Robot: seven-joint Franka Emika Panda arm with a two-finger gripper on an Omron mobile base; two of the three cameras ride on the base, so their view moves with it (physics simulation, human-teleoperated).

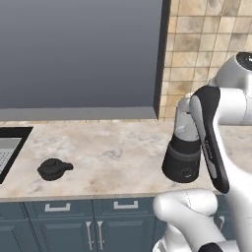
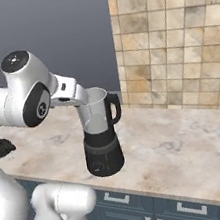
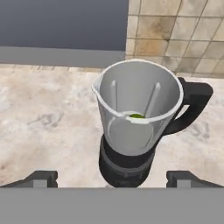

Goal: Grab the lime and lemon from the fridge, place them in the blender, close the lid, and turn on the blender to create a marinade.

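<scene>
The blender (image 3: 131, 131) stands on the counter with its clear jar uncovered and its black handle to the right. A bit of the green lime (image 3: 137, 116) shows at the bottom of the jar. My gripper (image 3: 113, 179) hovers above and just in front of the jar. It is open, with its fingertips (image 3: 43, 178) spread wide and nothing between them. The blender (image 1: 182, 155) has a round knob on its black base. The black lid (image 1: 54, 169) lies on the counter far to the blender's left. The lemon and the fridge are out of view.
A sink (image 1: 7, 150) is set into the counter at the far left. A grey panel (image 1: 78, 54) rises behind the counter, with a tiled wall (image 2: 170, 36) to its right. Blue cabinet drawers (image 1: 74, 209) run below the counter edge.
</scene>
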